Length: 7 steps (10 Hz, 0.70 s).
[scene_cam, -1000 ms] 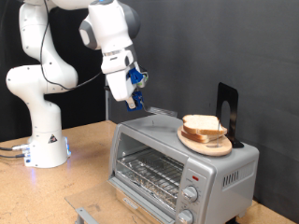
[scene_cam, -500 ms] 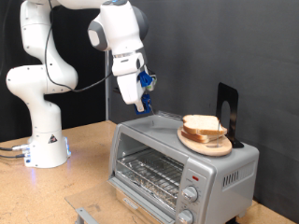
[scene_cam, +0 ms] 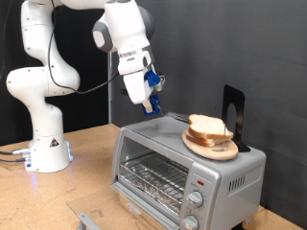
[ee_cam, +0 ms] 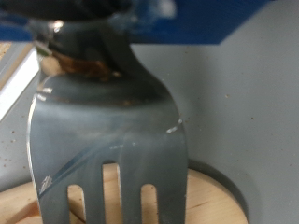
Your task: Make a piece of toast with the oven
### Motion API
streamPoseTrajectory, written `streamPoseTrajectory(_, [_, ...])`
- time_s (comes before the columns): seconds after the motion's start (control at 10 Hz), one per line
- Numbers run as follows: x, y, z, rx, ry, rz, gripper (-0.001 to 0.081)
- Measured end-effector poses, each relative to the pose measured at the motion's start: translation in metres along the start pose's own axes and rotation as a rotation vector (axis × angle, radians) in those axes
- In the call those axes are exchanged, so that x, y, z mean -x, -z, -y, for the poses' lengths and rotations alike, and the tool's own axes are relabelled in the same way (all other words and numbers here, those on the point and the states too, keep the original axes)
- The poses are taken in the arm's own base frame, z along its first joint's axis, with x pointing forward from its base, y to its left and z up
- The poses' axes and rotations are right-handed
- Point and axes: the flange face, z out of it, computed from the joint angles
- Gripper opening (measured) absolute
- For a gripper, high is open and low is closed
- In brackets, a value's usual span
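we see the piece of toast [scene_cam: 208, 127] as a pale, roughly square slice with a tan-brown crust, lying on top of a second slice [scene_cam: 217, 141] of the same kind. both rest on a round wooden plate [scene_cam: 211, 149], and the plate sits on the flat top of the oven [scene_cam: 182, 168], toward the exterior view's right. the oven is small and silver, its glass door [scene_cam: 152, 174] folded down open, a wire rack [scene_cam: 153, 178] visible inside, and round knobs [scene_cam: 195, 200] stacked down its right side. behind the plate a dark upright stand [scene_cam: 233, 117] rises from the oven's top.

the white arm [scene_cam: 53, 67] rises from its base [scene_cam: 43, 153] on the wooden table [scene_cam: 86, 187] at the exterior view's left, bends over at the top and reaches down toward the oven. the gripper [scene_cam: 151, 105] hangs tilted above the oven's top, to the exterior view's left of the plate and near it, apart from the bread.

in the wrist view we see a metal fork [ee_cam: 107, 131] filling most of the picture, its tines pointing away from the hand over the wooden plate [ee_cam: 201, 201] and the grey oven top [ee_cam: 243, 103]. the fork's neck runs up into the hand, so the fingers appear clamped on it, though the fingers themselves are blurred.
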Motion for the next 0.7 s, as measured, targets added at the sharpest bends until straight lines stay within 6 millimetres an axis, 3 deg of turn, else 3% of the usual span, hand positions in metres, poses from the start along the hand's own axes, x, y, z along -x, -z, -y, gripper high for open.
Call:
streamPoseTrajectory(0.3, [-0.005,0.0,-0.005,-0.002,-0.044,0.002,0.04])
streamPoseTrajectory(0.7, [-0.031,-0.011,-0.003,0.004,-0.108,0.017,0.04])
